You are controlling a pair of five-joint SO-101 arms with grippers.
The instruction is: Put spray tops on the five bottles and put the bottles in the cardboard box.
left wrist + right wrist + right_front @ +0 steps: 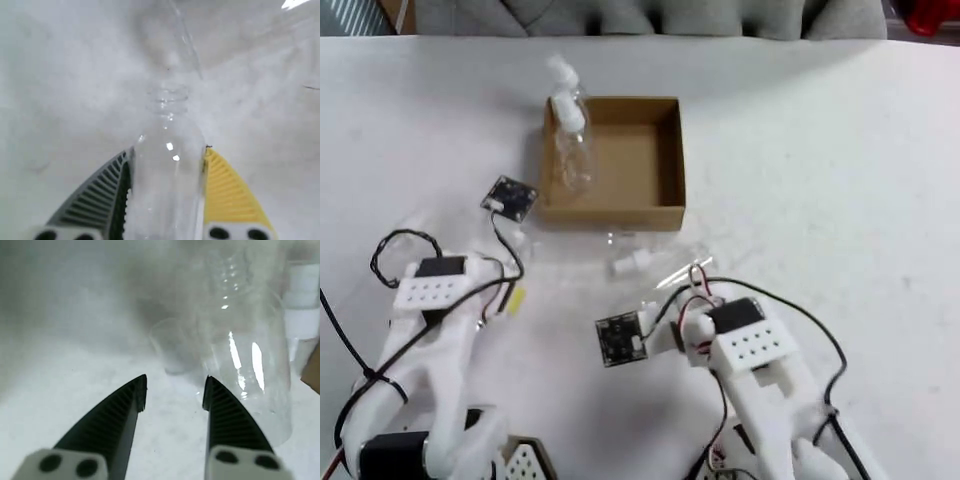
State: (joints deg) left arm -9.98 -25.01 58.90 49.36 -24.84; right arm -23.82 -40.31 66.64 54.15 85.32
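Observation:
My left gripper (166, 152) is shut on a clear bottle (167, 190) with a bare threaded neck (167, 97); a grey finger (100, 200) and a yellow finger (230, 190) press on its sides. My right gripper (175, 380) stands open just above the table, nothing between its black fingers. A clear bottle (250, 355) lies slightly ahead of it, to one side. In the high view a bottle with a white spray top (568, 130) leans on the left wall of the cardboard box (665, 150). A loose spray top (625, 265) and clear bottles (665, 250) lie before the box.
The left arm (435, 285) and right arm (745, 345) sit at the near side of the white table (820, 150), with loose cables around them. Another clear bottle (165, 40) lies beyond the held one. A white spray top (302, 300) lies near the box corner (312, 371).

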